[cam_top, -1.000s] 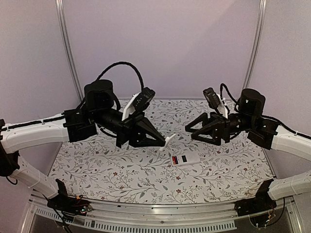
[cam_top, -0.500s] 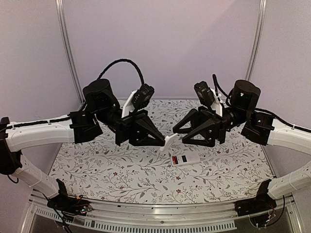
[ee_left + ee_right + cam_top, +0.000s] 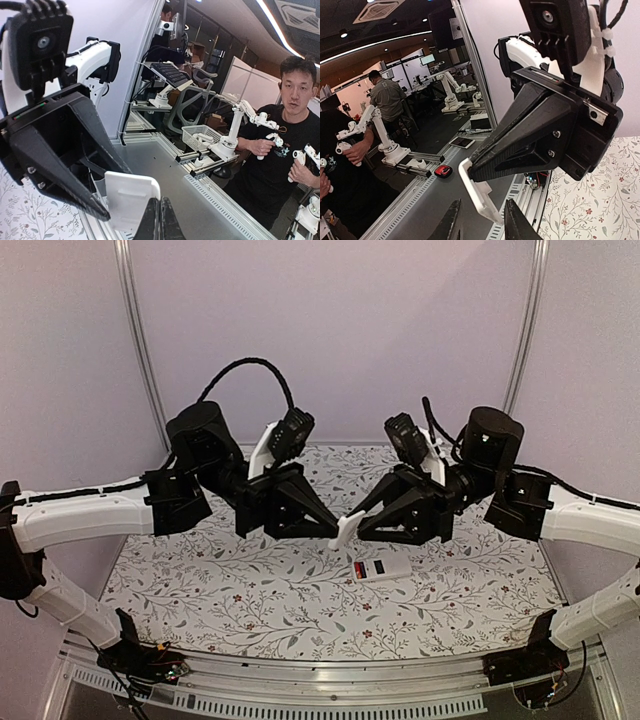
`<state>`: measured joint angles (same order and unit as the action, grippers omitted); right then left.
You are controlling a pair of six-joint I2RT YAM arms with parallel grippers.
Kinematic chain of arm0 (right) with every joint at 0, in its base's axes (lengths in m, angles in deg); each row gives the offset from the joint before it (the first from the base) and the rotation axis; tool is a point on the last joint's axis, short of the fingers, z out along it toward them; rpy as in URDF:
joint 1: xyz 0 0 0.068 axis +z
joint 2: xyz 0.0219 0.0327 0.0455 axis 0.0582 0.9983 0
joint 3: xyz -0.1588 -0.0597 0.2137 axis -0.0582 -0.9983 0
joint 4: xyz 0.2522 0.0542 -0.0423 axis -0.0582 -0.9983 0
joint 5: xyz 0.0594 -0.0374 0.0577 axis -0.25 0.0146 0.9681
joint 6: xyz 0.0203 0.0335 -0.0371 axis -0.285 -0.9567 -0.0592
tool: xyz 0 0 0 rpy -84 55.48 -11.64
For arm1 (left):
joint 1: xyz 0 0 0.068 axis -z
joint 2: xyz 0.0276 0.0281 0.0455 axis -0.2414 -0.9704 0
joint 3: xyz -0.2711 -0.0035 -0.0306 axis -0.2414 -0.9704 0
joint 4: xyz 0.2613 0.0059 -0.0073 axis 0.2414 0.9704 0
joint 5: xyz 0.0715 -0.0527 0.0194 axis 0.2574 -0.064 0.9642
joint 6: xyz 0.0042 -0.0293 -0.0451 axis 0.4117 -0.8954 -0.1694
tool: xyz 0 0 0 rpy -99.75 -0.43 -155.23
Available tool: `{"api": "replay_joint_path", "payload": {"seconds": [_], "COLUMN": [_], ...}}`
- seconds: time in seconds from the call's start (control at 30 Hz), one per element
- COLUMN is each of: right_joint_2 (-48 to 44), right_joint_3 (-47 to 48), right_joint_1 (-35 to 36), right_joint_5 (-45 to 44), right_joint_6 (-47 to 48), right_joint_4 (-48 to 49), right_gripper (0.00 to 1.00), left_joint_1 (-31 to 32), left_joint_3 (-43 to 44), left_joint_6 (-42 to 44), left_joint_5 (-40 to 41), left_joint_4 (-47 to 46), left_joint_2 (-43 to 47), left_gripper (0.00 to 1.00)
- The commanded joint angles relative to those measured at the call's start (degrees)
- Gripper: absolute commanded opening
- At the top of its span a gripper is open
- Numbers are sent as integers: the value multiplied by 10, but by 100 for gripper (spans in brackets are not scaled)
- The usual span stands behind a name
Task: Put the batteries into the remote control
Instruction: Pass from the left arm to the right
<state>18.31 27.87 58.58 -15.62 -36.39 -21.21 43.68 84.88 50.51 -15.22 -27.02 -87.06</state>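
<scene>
My left gripper (image 3: 159, 212) clamps one white cover (image 3: 127, 192) above mid-table; my right gripper (image 3: 481, 217) gapes around it. One remote control (image 3: 381, 570) lies toward the near edge.

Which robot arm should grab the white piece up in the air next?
Right, probably. The right gripper is open, and the white piece already sits between its jaws. The left gripper is busy pinching that piece, so it has nothing free to grab with.
</scene>
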Motion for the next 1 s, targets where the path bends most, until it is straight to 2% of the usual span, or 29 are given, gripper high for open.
{"api": "replay_joint_path", "payload": {"seconds": [0.0, 0.23, 0.27, 0.3, 0.33, 0.37, 0.47, 0.53, 0.57, 0.63, 0.73, 0.9, 0.97], "right_joint_2": [1, 5, 6, 9, 10, 11, 14, 15, 16, 22, 46, 91, 101], "right_joint_3": [17, 21, 23, 23, 22, 21, 19, 10, 3, -2, -17, -37, -43], "right_joint_1": [7, 8, 8, 8, 8, 7, -3, -27, -41, -67, -100, -126, -129], "right_joint_5": [12, 7, 6, 5, 2, -3, -20, -31, -38, -49, -51, -41, -37], "right_joint_6": [-14, -31, -36, -42, -47, -50, -53, -66, -75, -95, -126, -174, -181], "right_joint_4": [19, 26, 26, 26, 26, 24, -6, -22, -26, -60, -78, -80, -80], "right_gripper": [23, 0, 0, 0, 0, 0, 0, 0, 0, 0, 0, 0, 0], "left_joint_1": [5, 2, 1, -2, -6, -12, -33, -45, -47, -48, -45, 22, 43], "left_joint_3": [-13, -15, -16, -16, -16, -17, -18, -31, -39, -56, -80, -85, -82], "left_joint_6": [-15, -19, -20, -20, -17, -3, 93, 156, 202, 259, 353, 530, 568], "left_joint_5": [1, 15, 21, 27, 34, 48, 129, 216, 285, 368, 437, 576, 612], "left_joint_4": [-28, -31, -30, -26, -17, 5, 122, 190, 225, 260, 307, 383, 387], "left_joint_2": [-12, -15, -16, -15, -12, -4, 45, 92, 115, 157, 197, 177, 158], "left_gripper": [0, 0, 0, 9, 35, 49, 74, 89, 97, 99, 99, 100, 100]}}
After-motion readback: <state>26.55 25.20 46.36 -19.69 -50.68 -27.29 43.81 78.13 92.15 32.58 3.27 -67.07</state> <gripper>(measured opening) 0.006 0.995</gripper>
